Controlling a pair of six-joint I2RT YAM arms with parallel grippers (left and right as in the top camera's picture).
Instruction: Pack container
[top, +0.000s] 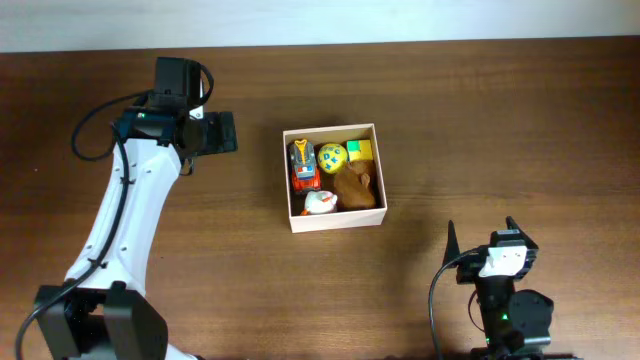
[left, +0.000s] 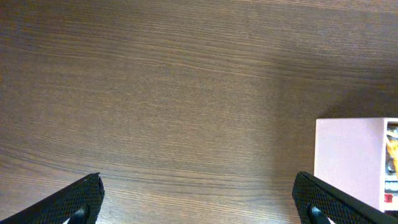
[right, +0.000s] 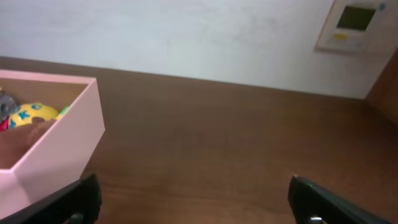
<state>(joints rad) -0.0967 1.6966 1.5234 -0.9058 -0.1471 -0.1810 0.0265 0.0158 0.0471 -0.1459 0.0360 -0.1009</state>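
Container (top: 337, 222) square, mouth upward, slightly skewed

Wooden table (left: 174, 93), black jaws wide apart at bottom corners — pale container (left: 348, 155) at right edge

Dark brown wood-grain table (top: 480, 110), grain running L–R, spans full width of overhead view. Directly on it: container (top: 336, 219), square, shallow, pale walls, open top, sitting flat approx mid-table. Container sides slightly skewed vs table's far edge. Wood surface visible all round container: L, R, far side, near side.
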